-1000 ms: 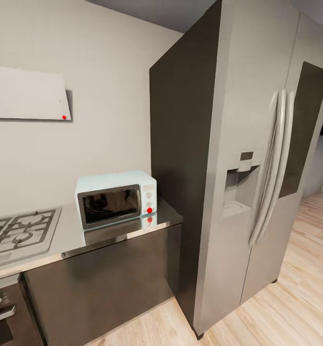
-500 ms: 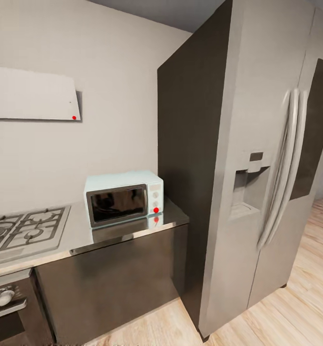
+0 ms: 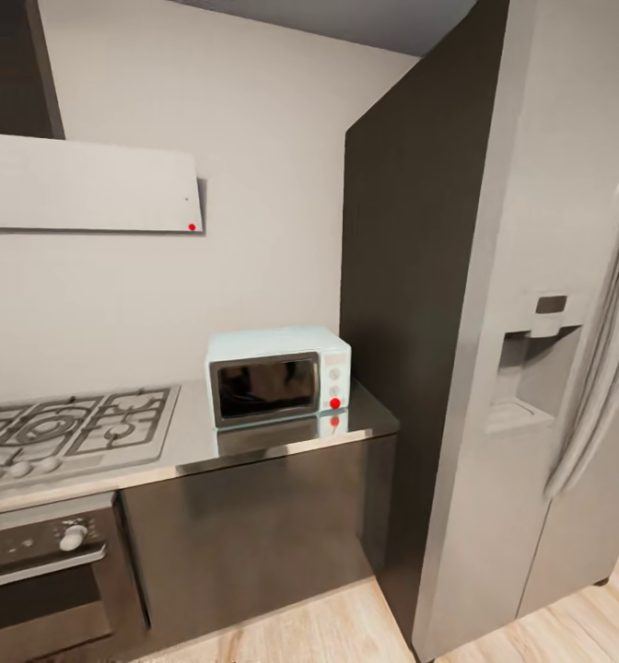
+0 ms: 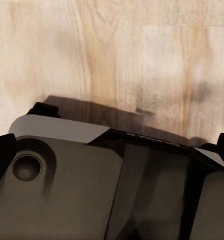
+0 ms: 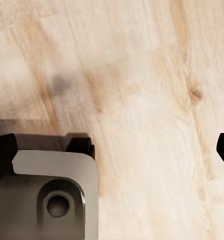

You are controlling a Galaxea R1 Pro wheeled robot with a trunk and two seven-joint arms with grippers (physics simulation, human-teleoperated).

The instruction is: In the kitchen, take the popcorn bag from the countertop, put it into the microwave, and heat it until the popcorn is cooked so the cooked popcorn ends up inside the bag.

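The fingers (image 5: 223, 146) (image 4: 3, 150) seem spread wide over pale wooden floor (image 5: 142, 75), so misjudging the approach could bump the base into the grey steel bench (image 3: 190, 442) carrying the mint-blue microwave (image 3: 277, 376).

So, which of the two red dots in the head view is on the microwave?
The lower one, on the microwave knob panel above the countertop. The other red dot sits on the range hood corner.

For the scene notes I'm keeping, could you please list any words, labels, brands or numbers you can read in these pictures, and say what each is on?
No text can be read in these pictures.
Microwave: the control panel beside its door shows round knobs and a red dot; any markings are too small to read.
Fridge: no readable label around its dispenser.
Oven: no legible marks by its knob.
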